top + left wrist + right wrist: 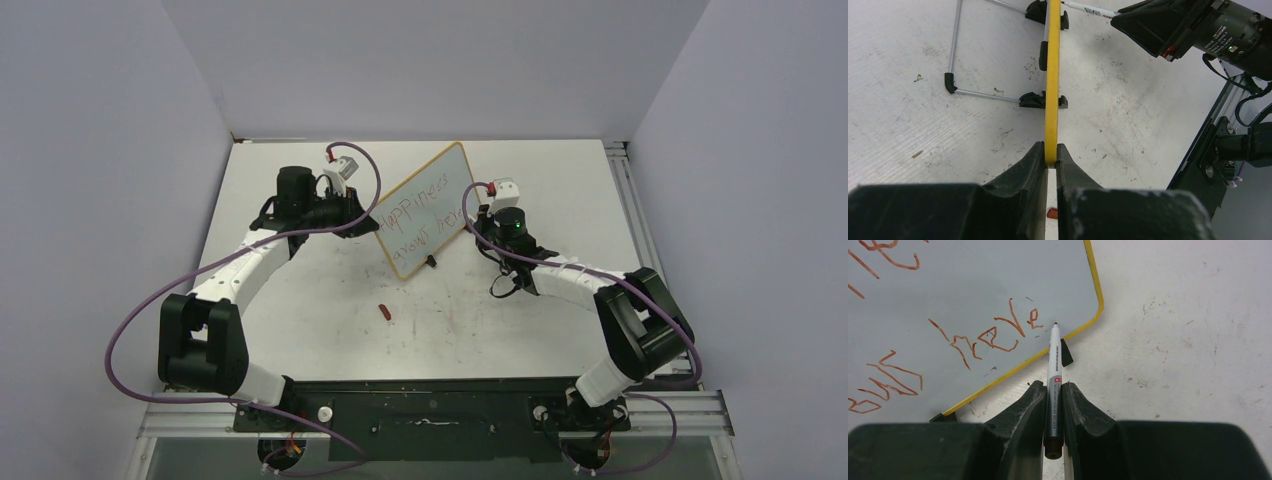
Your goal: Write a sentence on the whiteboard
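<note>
The whiteboard (440, 172) stands propped on the middle of the counter (450, 320), toward the far side, turned at an angle between the two arms. A wire stand (954, 50) and black feet (1037, 100) hold it up from behind.

The left gripper (1050, 152) pinches the yellow frame at the board's left edge, one finger on each face.

The sentence (425, 213) runs in two slanted red lines across the glossy face. Its last word, "here" (993, 337), sits near the board's lower right corner.

The right gripper (1053, 390) is pressed together on a marker (1054, 365), which points forward out of the fingers. The marker's tip lies just right of the final "e", close above the yellow frame. Whether it touches the surface cannot be told.

A small red cap (386, 312) lies alone on the counter, nearer than the board and well apart from both grippers. Grey scuffs mark the counter around the board.
</note>
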Available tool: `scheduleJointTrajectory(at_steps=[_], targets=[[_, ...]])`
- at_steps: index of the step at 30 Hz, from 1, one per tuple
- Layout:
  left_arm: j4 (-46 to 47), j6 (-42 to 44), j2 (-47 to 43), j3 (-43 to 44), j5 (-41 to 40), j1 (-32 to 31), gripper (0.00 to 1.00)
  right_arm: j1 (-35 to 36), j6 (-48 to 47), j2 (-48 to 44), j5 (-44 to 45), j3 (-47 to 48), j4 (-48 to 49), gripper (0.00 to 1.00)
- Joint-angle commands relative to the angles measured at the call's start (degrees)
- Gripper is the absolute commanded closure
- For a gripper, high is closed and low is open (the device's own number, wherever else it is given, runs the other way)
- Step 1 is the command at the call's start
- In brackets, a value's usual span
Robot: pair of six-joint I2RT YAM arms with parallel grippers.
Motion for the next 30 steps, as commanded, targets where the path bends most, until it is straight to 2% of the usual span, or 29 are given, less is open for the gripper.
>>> scheduleJointTrajectory(at_steps=[1,22,27,30], targets=[[-0.2,-0.3,-0.6,2.4,1.0,0.1,1.0,-0.2,0.6,0.8,-0.7,2.0,4.2,0.95],[-0.3,-0.3,-0.6,2.4,1.0,0.1,1.0,-0.2,0.6,1.5,-1.4,2.2,4.9,0.95],[-0.5,-0.4,-1.0,2.5,0.0,0.1,1.0,-0.1,1.1,-0.5,1.0,1.6,3.6,0.95],[-0.9,-0.3,-1.7,2.4,-1.6,0.1,0.89,-0.1,2.4,-4.2,4.9,0.6,1.3,0.95]])
